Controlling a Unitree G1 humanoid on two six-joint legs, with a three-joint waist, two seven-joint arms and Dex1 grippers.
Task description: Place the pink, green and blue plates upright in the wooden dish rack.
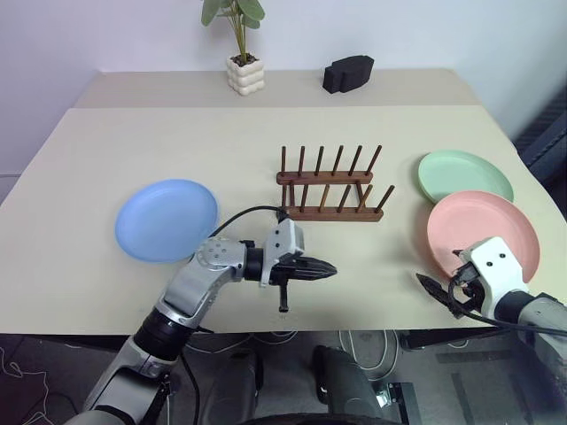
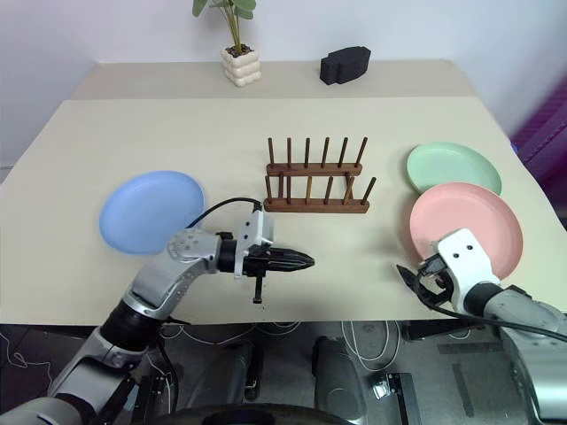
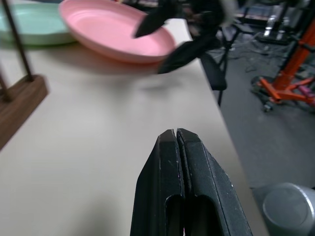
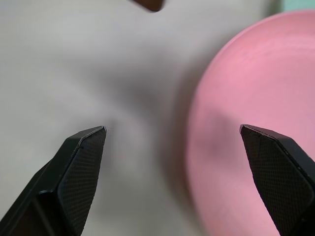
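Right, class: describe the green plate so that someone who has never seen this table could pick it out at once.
Start at the beige table and find the wooden dish rack at its middle. Towards the table's right edge lie two plates that overlap: the green plate is the farther one, partly tucked beneath the pink plate. It is pale mint, unlike the blue plate on the left.

Blue plate (image 1: pixel 166 220), green plate (image 1: pixel 465 175), pink plate (image 1: pixel 483 230), reddish-brown rack (image 1: pixel 330 187).
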